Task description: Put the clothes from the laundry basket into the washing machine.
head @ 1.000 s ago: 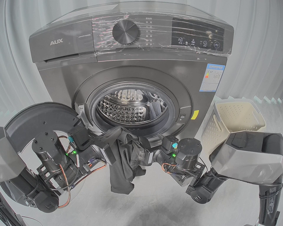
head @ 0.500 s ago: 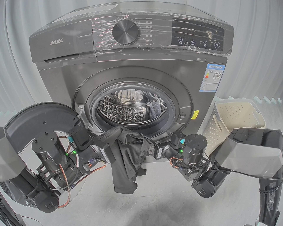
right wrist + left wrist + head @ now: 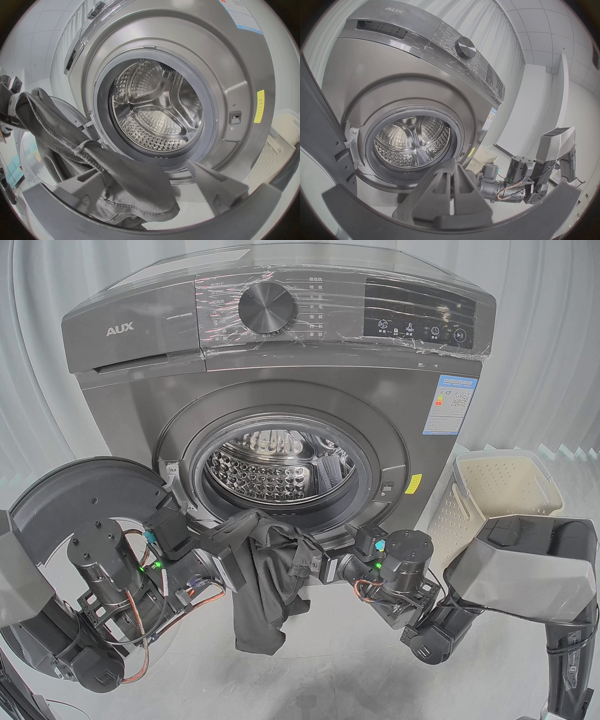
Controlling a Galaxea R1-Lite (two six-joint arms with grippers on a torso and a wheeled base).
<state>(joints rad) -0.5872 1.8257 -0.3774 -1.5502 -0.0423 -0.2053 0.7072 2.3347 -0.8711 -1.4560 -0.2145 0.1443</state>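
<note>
Left tool (image 3: 453, 168) clenched on dark garment (image 3: 262, 590), which hangs outside the washer (image 3: 387, 415) just below its open port; right tool (image 3: 134, 175) spread wide, cloth draped over one finger.

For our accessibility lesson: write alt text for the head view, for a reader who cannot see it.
A dark garment hangs between the left gripper and right gripper, just below the open drum of the washing machine. Its door stands swung open on the robot's left, a cream laundry basket on its right.
</note>
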